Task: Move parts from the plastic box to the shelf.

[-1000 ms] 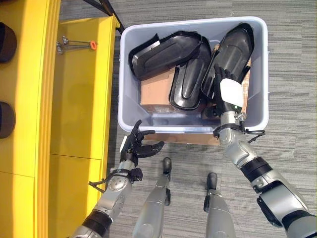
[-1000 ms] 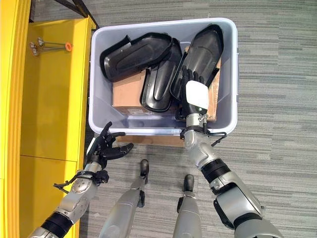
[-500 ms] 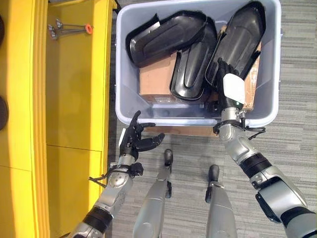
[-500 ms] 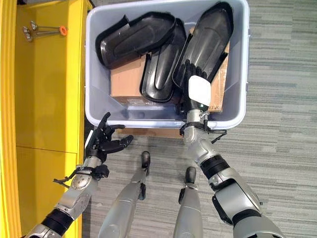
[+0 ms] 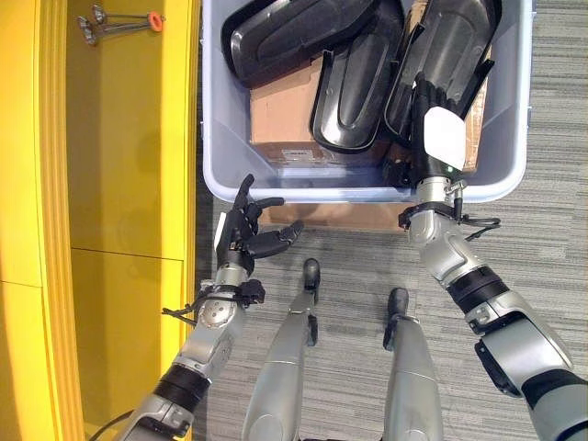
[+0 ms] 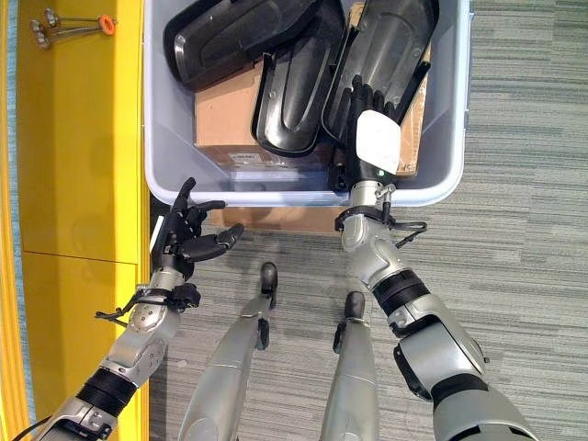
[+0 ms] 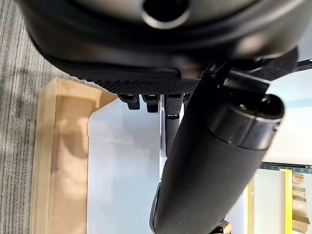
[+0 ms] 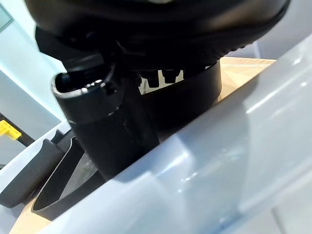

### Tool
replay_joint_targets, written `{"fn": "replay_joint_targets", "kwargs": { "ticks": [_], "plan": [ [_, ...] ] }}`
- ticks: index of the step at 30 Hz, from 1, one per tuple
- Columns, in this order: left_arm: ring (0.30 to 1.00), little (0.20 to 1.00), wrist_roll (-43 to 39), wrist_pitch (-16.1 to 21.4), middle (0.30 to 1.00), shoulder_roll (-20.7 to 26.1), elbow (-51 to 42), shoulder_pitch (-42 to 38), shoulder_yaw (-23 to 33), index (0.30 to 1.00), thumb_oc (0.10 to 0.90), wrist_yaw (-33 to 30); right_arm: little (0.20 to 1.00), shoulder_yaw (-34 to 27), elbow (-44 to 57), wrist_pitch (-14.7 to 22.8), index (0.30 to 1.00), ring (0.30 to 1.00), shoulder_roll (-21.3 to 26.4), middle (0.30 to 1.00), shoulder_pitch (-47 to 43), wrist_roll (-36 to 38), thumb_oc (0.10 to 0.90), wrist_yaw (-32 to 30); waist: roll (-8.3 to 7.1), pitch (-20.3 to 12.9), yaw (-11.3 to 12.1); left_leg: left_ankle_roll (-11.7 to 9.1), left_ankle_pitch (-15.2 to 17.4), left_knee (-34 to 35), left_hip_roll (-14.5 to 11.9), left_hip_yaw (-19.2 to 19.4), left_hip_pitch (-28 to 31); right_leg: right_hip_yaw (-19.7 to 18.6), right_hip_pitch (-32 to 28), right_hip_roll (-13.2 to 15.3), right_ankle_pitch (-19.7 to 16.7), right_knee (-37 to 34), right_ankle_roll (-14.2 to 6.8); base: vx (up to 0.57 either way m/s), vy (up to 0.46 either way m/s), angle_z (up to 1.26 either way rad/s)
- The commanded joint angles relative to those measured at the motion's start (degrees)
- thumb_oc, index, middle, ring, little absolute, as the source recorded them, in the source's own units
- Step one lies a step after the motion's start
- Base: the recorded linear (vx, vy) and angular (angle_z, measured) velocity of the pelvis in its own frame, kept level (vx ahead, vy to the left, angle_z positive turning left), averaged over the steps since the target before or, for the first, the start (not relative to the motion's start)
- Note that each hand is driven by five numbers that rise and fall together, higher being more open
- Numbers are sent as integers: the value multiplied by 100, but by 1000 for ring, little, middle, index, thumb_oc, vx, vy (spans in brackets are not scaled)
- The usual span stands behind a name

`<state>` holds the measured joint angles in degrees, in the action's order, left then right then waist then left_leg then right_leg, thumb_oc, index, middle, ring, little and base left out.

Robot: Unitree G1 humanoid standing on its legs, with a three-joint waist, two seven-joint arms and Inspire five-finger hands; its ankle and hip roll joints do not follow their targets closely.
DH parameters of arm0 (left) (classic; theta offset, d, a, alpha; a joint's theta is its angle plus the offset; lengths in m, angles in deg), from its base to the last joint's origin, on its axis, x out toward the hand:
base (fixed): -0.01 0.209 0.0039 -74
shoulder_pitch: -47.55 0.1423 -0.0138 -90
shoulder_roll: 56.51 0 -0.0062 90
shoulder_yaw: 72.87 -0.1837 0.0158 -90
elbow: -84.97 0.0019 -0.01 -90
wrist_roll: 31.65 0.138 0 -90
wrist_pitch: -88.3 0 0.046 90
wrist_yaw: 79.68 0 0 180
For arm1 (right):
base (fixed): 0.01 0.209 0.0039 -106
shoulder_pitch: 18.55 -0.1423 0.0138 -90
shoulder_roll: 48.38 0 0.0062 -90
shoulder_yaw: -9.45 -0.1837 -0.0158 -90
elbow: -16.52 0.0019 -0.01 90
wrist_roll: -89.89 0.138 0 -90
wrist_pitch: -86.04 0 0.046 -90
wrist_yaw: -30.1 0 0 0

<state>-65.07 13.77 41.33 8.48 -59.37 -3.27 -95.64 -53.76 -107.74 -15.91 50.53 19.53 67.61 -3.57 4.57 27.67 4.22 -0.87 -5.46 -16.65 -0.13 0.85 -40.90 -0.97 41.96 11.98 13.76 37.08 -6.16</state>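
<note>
Parts (image 5: 358, 87): glossy black moulded shells — three, overlapping on cardboard in the box (image 5: 225, 165).
Right hand (image 5: 432, 129): on the rightmost shell; grip unclear.
Left hand (image 5: 243, 234): fingers spread, outside the box.

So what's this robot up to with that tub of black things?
It is unloading black plastic parts from a grey plastic box on a cardboard box, meant for the yellow shelf on its left. Its right hand reaches into the box, fingers lying on the rightmost part, not clearly gripping it. Its left hand hovers open outside the box's near wall, holding nothing. A cardboard box lies under the parts.
</note>
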Motion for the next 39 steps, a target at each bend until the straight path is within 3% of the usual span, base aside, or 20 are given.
{"fn": "replay_joint_targets", "kwargs": {
  "ticks": [1,8,9,11,25,39],
  "plan": [
    [1000,1000,4,35,1000,169,-314,426,-49,1000,900,-74,1000,-35,115,242,1000,1000,105,1000,-657,5,900,-389,17,108,22,-127,1191,-1239,-339,-381,-213,-32,-298,195,-599,-673,-8,-34,-33,7],
    [1000,1000,7,32,1000,181,-347,414,-4,1000,900,-125,1000,-8,11,239,1000,1000,140,1000,-781,60,900,-415,52,127,10,-125,1235,-1461,-316,-421,-461,-62,-13,196,-498,-335,32,-20,-7,4],
    [1000,1000,3,32,1000,178,-349,415,1,1000,900,-134,654,1,-7,246,654,654,144,654,-795,76,653,-411,58,127,16,-120,1240,-1485,-306,-428,-487,-65,15,189,-487,-303,37,0,0,0],
    [1000,1000,-14,30,1000,180,-384,424,6,1000,900,-137,300,13,-35,242,300,300,141,300,-814,82,400,-410,72,125,24,-117,1245,-1519,-308,-436,-530,-48,55,199,-459,-242,49,0,0,0],
    [1000,1000,24,23,1000,210,-346,445,1,1000,900,-129,300,84,-23,223,300,300,166,300,-719,-44,400,-320,29,91,17,-137,1199,-1446,-320,-473,-454,-12,9,183,-432,-208,67,0,0,0],
    [1000,1000,26,-22,1000,185,-173,481,11,1000,900,-97,300,43,217,234,300,300,192,300,-379,-164,400,-253,-81,-41,35,-195,1131,-1169,-350,-524,50,158,-592,201,-396,-383,48,2,-3,1]
  ]
}}
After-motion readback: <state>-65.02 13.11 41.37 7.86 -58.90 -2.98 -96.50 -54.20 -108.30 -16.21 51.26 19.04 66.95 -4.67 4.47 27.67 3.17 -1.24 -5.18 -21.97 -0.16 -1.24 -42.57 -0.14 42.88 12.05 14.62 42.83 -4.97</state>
